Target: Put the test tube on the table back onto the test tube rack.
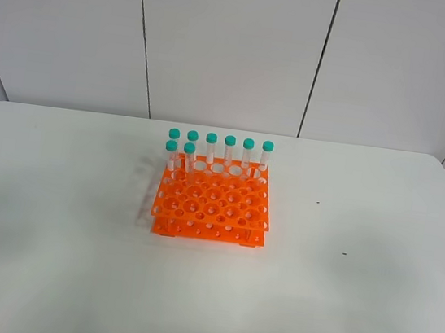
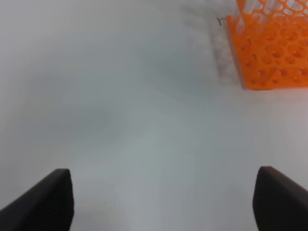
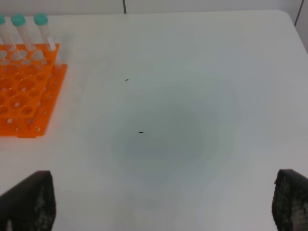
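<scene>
- The left pincer (image 2: 163, 202) stands wide, its two dark fingertips (image 2: 45, 199) far apart at the edges of the left wrist view, with nothing between them but bare white surface (image 2: 144, 120).
- The right pincer (image 3: 163, 204) is just as wide; its dark fingers (image 3: 31, 202) frame only bare surface, and it grips nothing.
- Neither pincer touches the rack or any tube; neither arm shows in the exterior high view.
- Ahead of the left pincer, well apart from it, a corner of the orange test tube rack (image 2: 272, 48) shows, with its grid of round holes.
- Ahead of the right pincer and off to one side, the same rack (image 3: 26, 91) shows, with three teal-capped tubes (image 3: 41, 29) upright at its far edge, and two small dark specks (image 3: 140, 132) on the surface between.
- From the exterior high view, the test tube rack (image 1: 212, 202) sits near the middle of the white surface (image 1: 356, 274).
- Eight teal-capped tubes stand upright in it: six in the back row (image 1: 228, 152), and two more (image 1: 188, 160) in the next row at the left end.
- No test tube lies loose on the surface in any view; every tube visible is in the rack, and they all look alike.
- Behind the surface rises a pale panelled wall (image 1: 230, 44).
</scene>
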Robot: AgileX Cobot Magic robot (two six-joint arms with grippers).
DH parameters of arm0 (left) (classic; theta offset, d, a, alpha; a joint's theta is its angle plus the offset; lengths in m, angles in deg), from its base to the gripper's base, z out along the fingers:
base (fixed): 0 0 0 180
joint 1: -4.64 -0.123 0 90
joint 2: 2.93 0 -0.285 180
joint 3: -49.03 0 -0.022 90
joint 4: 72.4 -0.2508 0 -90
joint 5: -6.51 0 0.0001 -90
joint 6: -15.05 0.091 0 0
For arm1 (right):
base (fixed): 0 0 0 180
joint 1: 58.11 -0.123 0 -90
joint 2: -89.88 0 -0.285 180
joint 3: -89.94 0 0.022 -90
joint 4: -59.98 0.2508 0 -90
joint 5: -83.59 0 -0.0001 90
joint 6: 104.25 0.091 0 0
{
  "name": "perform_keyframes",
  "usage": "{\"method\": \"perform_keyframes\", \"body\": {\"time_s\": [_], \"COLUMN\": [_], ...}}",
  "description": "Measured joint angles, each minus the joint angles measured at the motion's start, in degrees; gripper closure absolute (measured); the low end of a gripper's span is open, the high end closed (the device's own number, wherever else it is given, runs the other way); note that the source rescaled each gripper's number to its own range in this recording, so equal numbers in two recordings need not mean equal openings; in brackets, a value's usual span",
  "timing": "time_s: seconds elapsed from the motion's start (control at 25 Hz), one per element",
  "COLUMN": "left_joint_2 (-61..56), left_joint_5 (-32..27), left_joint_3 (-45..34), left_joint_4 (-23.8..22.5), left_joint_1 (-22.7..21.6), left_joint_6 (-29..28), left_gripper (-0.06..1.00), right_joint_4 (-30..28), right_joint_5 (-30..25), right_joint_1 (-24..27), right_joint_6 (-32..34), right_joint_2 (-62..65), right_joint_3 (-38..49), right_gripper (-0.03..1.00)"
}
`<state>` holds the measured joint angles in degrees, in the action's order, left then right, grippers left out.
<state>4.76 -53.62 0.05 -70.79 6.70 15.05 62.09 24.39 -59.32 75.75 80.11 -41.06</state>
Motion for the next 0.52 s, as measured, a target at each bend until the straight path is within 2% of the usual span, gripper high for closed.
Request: {"method": "perform_keyframes", "body": {"time_s": [0.52], "left_joint_2": [0.0], "left_joint_5": [0.0], "left_joint_3": [0.0], "left_joint_4": [0.0], "left_joint_1": [-0.73], "left_joint_6": [0.0], "left_gripper": [0.03], "right_joint_4": [0.0], "right_joint_5": [0.02], "right_joint_1": [0.0], "right_joint_6": [0.0], "right_joint_2": [0.0], "right_joint_3": [0.0], "right_gripper": [-0.03]}}
